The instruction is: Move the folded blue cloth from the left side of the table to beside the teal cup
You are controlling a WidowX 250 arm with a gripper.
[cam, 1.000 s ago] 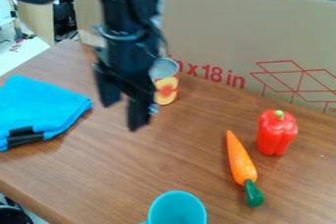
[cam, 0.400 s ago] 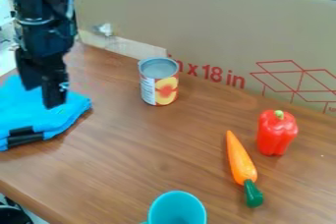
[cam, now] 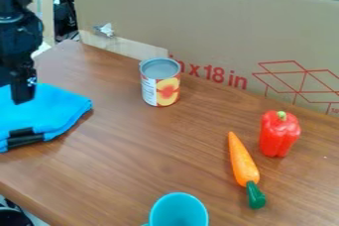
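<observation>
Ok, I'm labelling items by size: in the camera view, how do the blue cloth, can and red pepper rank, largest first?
1. Blue cloth
2. Can and red pepper: too alike to rank

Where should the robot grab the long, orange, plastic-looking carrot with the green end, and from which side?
Probably around the middle of the carrot, from straight above, with the jaws closing across its narrow width. It lies flat on the brown wood-grain table and tapers to a point at one end, so the thicker middle should slip less.

Pincer (cam: 13, 92) apparently above blue cloth (cam: 53, 111)
</observation>
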